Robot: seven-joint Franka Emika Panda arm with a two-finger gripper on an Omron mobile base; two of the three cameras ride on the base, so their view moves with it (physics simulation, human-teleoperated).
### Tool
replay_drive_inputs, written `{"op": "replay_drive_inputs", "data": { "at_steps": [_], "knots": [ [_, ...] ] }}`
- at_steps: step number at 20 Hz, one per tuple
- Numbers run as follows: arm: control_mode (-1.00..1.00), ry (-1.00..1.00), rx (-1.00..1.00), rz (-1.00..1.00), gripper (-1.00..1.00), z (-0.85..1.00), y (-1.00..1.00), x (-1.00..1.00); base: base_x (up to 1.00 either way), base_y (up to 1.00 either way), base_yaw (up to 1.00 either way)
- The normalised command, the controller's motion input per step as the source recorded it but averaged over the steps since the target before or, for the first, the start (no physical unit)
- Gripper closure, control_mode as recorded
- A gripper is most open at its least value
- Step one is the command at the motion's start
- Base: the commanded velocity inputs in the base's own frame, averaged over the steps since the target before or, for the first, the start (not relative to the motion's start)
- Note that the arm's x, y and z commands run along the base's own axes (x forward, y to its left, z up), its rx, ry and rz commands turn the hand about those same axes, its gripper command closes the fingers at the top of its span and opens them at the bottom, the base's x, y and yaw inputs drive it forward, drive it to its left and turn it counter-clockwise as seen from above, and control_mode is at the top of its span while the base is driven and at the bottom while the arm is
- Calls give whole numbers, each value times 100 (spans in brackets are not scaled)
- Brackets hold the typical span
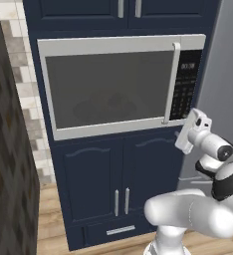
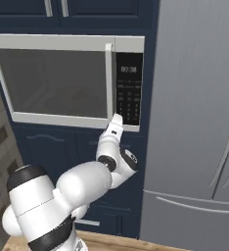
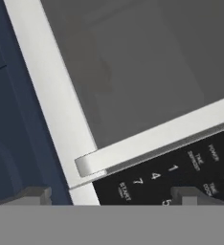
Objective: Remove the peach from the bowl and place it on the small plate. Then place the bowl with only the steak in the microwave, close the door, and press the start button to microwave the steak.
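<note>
The microwave (image 1: 121,84) sits built into navy cabinetry with its door shut and its display lit. Through the door glass a dim rounded shape (image 1: 106,107) shows; I cannot tell whether it is the bowl. Peach, steak and small plate are out of view. My gripper (image 3: 114,196) is open and holds nothing, its fingertips (image 3: 32,195) spread wide. It hovers just in front of the lower end of the door handle (image 3: 152,143) and the keypad (image 3: 181,172), close to the START button (image 3: 123,190). In the right base view the gripper (image 2: 117,117) points at the keypad's (image 2: 128,88) bottom edge.
A tall grey fridge (image 2: 194,122) stands directly right of the microwave. Navy cabinet doors (image 1: 118,184) and a drawer lie below it, more cabinets above. A tiled wall (image 1: 9,149) closes off the left side. My own arm fills the low foreground.
</note>
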Motion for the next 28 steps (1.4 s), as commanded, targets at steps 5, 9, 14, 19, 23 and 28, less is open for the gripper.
{"op": "replay_drive_inputs", "data": {
  "at_steps": [5,9,14,19,23,28],
  "knots": [
    [-100,7,2,1,-100,0,-6,47,0,0,0],
    [-100,4,0,3,-100,-22,-3,36,0,0,0],
    [-100,1,0,4,-100,-45,-3,9,0,0,0],
    [-100,2,1,3,-100,-7,-5,31,0,0,0],
    [-100,3,1,3,-100,-7,-11,40,0,0,0],
    [-100,0,0,3,-100,-30,-25,26,0,0,0]
  ]
}}
